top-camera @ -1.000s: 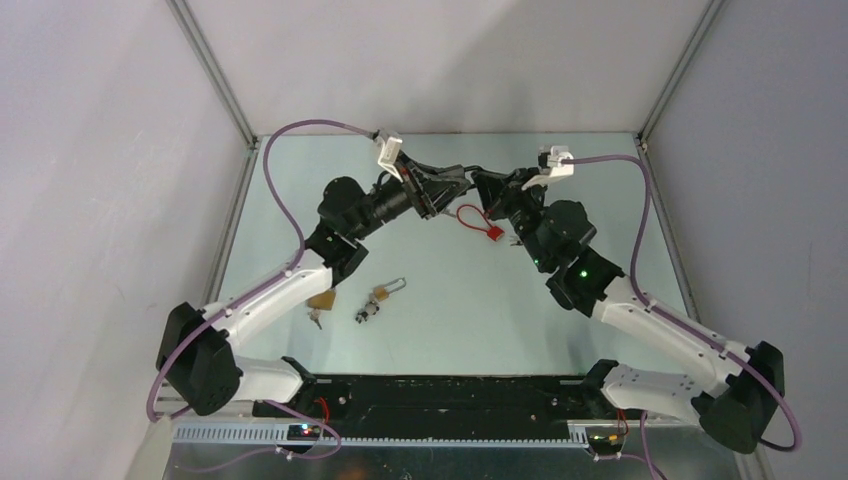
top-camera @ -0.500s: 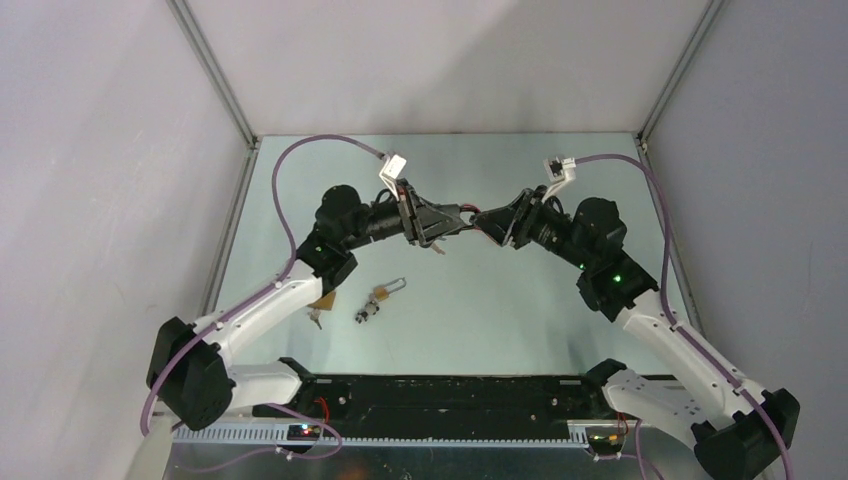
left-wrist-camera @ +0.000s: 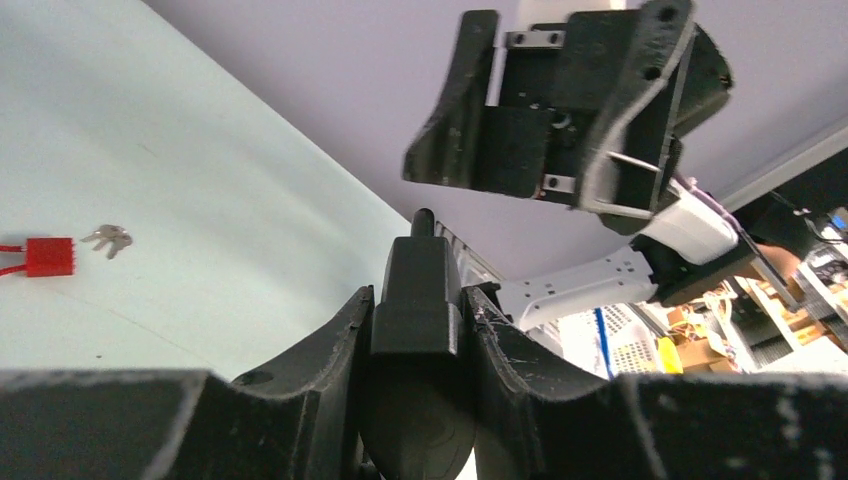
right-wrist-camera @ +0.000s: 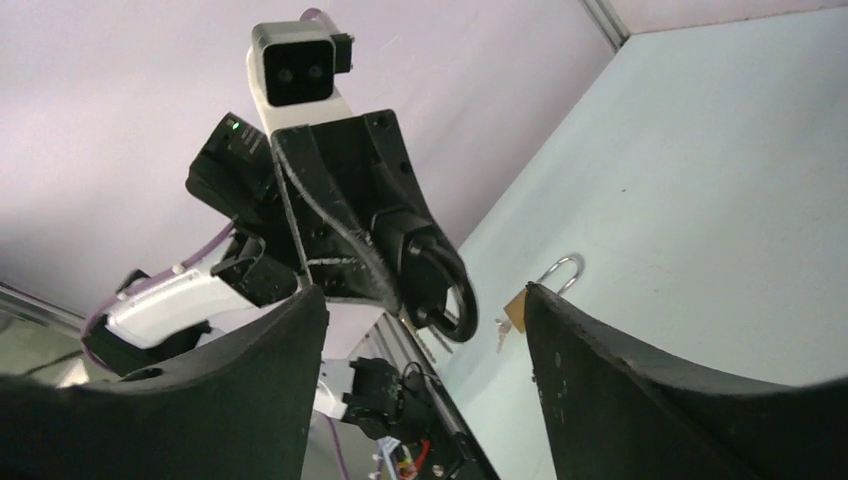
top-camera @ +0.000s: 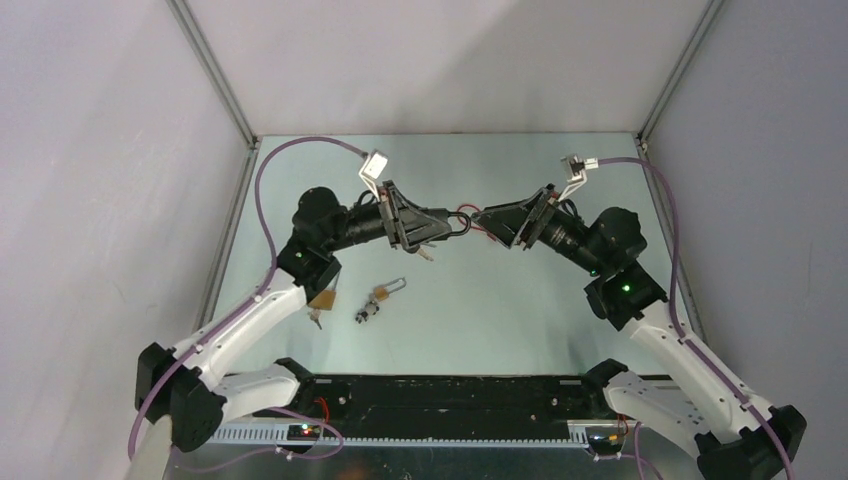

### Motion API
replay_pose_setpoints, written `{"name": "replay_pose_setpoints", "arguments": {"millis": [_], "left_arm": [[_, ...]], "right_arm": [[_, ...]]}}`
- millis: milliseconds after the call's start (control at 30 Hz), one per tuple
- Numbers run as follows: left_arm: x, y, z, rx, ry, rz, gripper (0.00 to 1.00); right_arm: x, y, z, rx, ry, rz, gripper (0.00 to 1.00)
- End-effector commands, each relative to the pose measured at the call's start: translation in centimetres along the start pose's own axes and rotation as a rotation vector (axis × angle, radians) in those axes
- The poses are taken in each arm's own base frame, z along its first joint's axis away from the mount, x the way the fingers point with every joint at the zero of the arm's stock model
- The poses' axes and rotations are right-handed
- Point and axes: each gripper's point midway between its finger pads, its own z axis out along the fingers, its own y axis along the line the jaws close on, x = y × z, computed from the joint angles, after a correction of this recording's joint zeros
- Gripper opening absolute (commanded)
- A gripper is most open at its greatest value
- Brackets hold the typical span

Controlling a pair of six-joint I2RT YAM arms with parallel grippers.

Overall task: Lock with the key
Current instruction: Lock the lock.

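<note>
A black padlock (left-wrist-camera: 418, 265) sits clamped between the fingers of my left gripper (left-wrist-camera: 418, 296), held up above the table with its shackle (right-wrist-camera: 452, 292) pointing at the right arm. In the top view the padlock (top-camera: 461, 222) hangs between my left gripper (top-camera: 443, 224) and my right gripper (top-camera: 488, 217). My right gripper (right-wrist-camera: 422, 294) is open and empty, its fingers wide apart just short of the shackle. A small bunch of keys (left-wrist-camera: 108, 238) lies on the table beside a red lock (left-wrist-camera: 48, 256). Keys hang from the padlock in my left gripper.
A brass padlock (top-camera: 322, 298) with a key lies on the table near the left arm. A smaller open padlock (top-camera: 381, 293) with keys (top-camera: 363, 314) lies beside it. The red lock's cable (top-camera: 478, 217) lies under the two grippers. Grey walls close in three sides.
My right gripper has opened from shut and drawn back to the right. My left arm has swung slightly left and nearer, still holding the black padlock.
</note>
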Motion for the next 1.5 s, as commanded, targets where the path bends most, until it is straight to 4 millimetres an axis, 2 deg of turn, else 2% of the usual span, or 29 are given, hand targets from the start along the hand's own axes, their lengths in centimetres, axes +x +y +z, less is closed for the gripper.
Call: {"name": "replay_pose_setpoints", "arguments": {"millis": [0,167,267,433,500,567,633,667,700,733,767,800,833,900,967,1067,1133,1233,1333,1400,1467], "left_arm": [[-3.5,-6.2,-1.1,0.167,-0.081,0.101,0.00],[-3.7,-7.3,-1.5,0.192,-0.083,0.105,0.00],[-3.9,-7.4,-1.6,0.192,-0.091,0.107,0.00],[-4.3,-7.9,-1.7,0.201,-0.100,0.114,0.00],[-4.4,-8.1,-1.7,0.203,-0.103,0.116,0.00],[-4.5,-8.2,-1.8,0.204,-0.105,0.115,0.03],[-4.5,-8.3,-1.8,0.207,-0.107,0.116,0.08],[-4.4,-8.3,-1.8,0.207,-0.104,0.116,0.15],[-4.4,-8.3,-1.9,0.208,-0.104,0.119,0.20],[-4.2,-8.2,-1.9,0.209,-0.099,0.121,0.31],[-4.2,-8.3,-2.0,0.211,-0.101,0.130,0.45],[-4.0,-8.3,-2.1,0.212,-0.097,0.136,0.54],[-3.7,-8.2,-2.2,0.218,-0.087,0.165,0.68],[-2.2,-7.9,-2.8,0.256,-0.031,0.267,0.80],[-1.0,-6.3,-3.5,0.255,0.010,0.336,0.86],[-0.5,-3.2,-4.2,0.189,0.017,0.354,0.91],[-0.3,-1.7,-4.2,0.173,0.035,0.372,0.92],[0.3,-1.5,-3.9,0.224,0.093,0.399,0.93],[0.7,-1.3,-3.3,0.280,0.152,0.391,0.89],[2.3,-2.0,-3.3,0.371,0.227,0.389,0.86],[3.0,-2.0,-3.0,0.399,0.254,0.377,0.82]], "right_arm": [[-1.0,1.3,1.1,-0.075,-0.033,0.062,0.71],[0.3,3.5,2.0,-0.206,0.031,0.084,0.57],[1.0,4.5,2.5,-0.263,0.056,0.085,0.54],[2.0,4.9,2.7,-0.287,0.095,0.082,0.50],[2.1,5.0,2.7,-0.290,0.099,0.083,0.44],[2.0,5.3,2.6,-0.300,0.099,0.078,0.32],[1.8,5.5,2.4,-0.309,0.094,0.072,0.15],[1.8,5.6,2.4,-0.311,0.092,0.069,0.06],[1.6,5.5,2.3,-0.309,0.088,0.064,0.02],[1.4,5.8,2.2,-0.311,0.085,0.059,0.00],[1.3,5.6,2.2,-0.306,0.083,0.050,0.00],[1.1,5.8,2.0,-0.310,0.079,0.040,0.00],[0.9,5.7,1.9,-0.304,0.076,0.026,0.00],[0.5,5.7,1.5,-0.304,0.071,-0.009,0.00],[0.3,5.8,1.0,-0.308,0.071,-0.065,0.00],[0.0,6.0,0.3,-0.296,0.084,-0.212,0.00],[1.0,5.2,-0.2,-0.261,0.153,-0.258,0.00],[1.9,5.2,-0.8,-0.274,0.223,-0.330,0.00],[3.5,3.9,-1.3,-0.257,0.320,-0.363,0.00],[4.4,3.7,-1.6,-0.275,0.370,-0.376,0.00],[5.0,3.4,-1.7,-0.284,0.407,-0.389,0.00]]}}
